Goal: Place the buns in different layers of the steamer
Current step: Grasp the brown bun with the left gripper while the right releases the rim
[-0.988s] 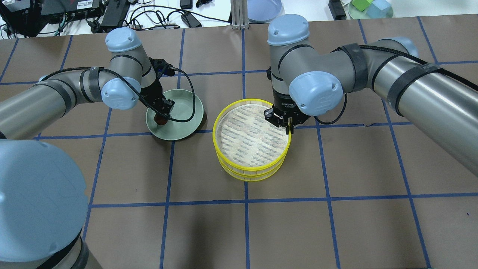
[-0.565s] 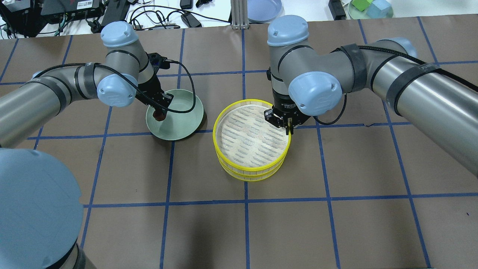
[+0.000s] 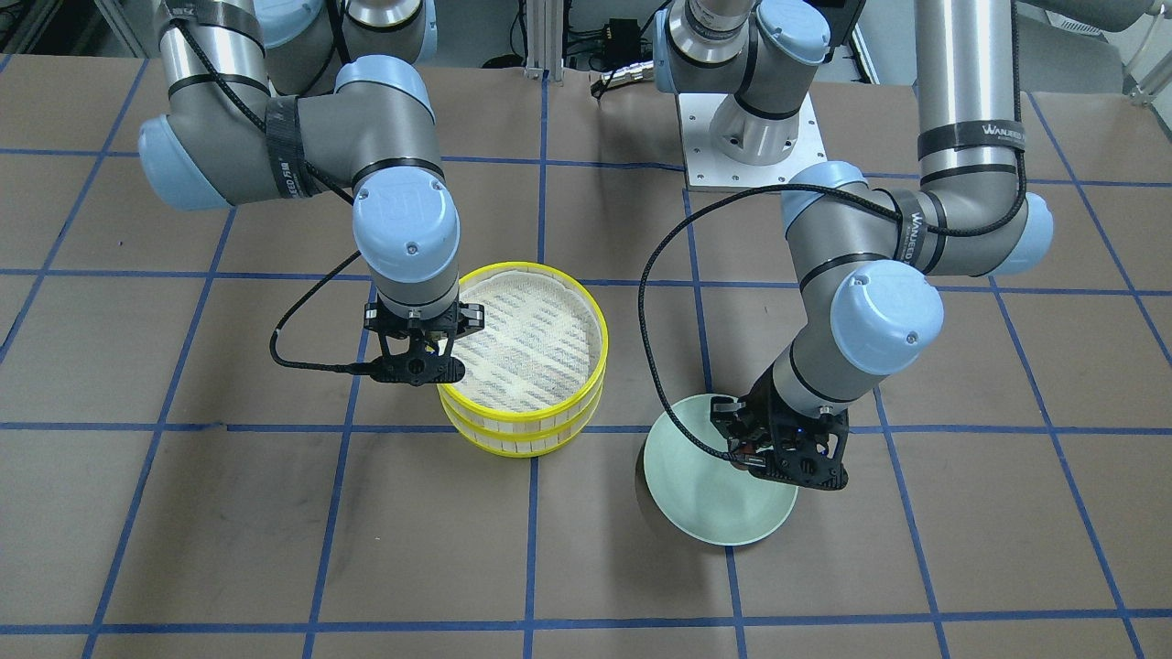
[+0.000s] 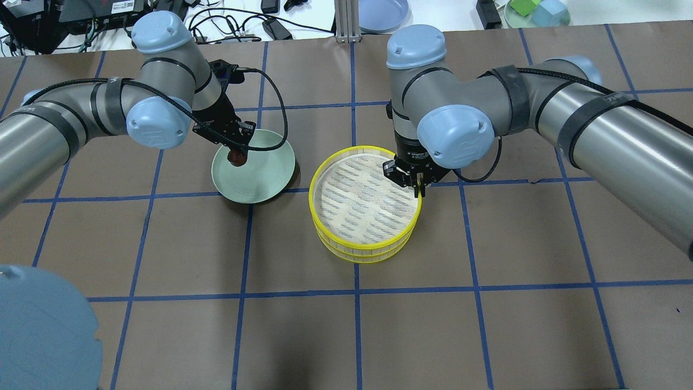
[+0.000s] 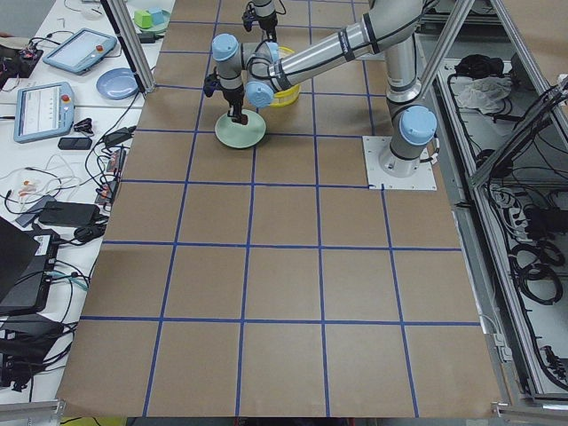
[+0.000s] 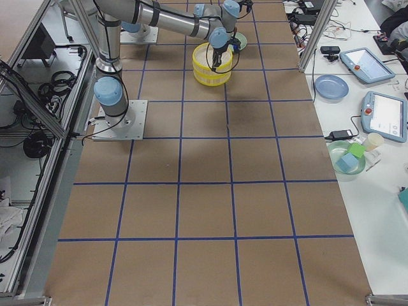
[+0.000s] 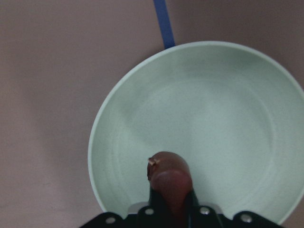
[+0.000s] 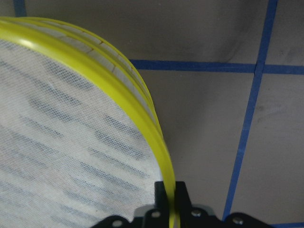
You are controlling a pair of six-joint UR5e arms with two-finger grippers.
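My left gripper (image 4: 237, 153) is shut on the dark reddish-brown bun (image 4: 236, 157) and holds it above the left part of the pale green plate (image 4: 262, 184). In the left wrist view the bun (image 7: 168, 176) sits between the fingers, with the bare plate (image 7: 213, 99) below. The two-tier steamer (image 4: 364, 250) stands right of the plate, and its top layer's mesh floor (image 4: 357, 200) holds nothing. My right gripper (image 4: 418, 184) is shut on the top layer's yellow rim (image 8: 156, 137) at its right edge. The pale cream bun does not show in any view.
Beyond the table's far edge lie a blue plate (image 4: 381, 13), a green dish of coloured blocks (image 4: 536, 13) and cables (image 4: 216, 24). The brown mat with its blue grid (image 4: 357, 325) stretches in front of the steamer.
My left gripper has risen from the plate with the reddish-brown bun in it, and the left arm has swung back. The right gripper and the steamer have not moved.
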